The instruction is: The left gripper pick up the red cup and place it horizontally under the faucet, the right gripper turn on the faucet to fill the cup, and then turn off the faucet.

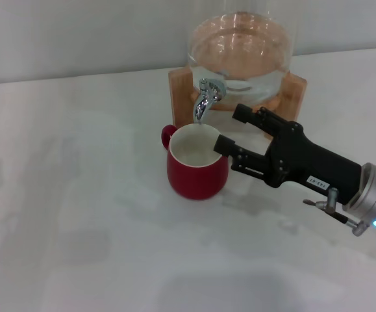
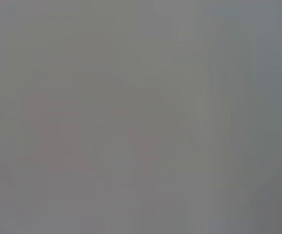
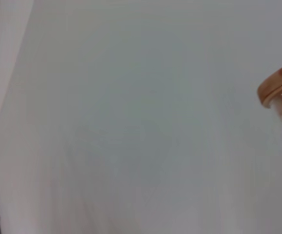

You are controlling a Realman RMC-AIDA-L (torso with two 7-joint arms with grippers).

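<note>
The red cup (image 1: 197, 162) stands upright on the white table, its white inside showing and its small handle at the back left. Its rim sits right under the spout of the chrome faucet (image 1: 206, 97), which is mounted on the glass dispenser (image 1: 239, 49). My right gripper (image 1: 235, 132) comes in from the right, open, with one finger beside the cup's right rim and the other near the faucet's right side; it touches neither that I can see. My left gripper is out of view; the left wrist view shows only plain grey.
The dispenser rests on a wooden stand (image 1: 180, 91) at the back of the white table (image 1: 77, 214), near the wall. The right wrist view shows a pale wall and the dispenser's wooden lid (image 3: 279, 85) at its edge.
</note>
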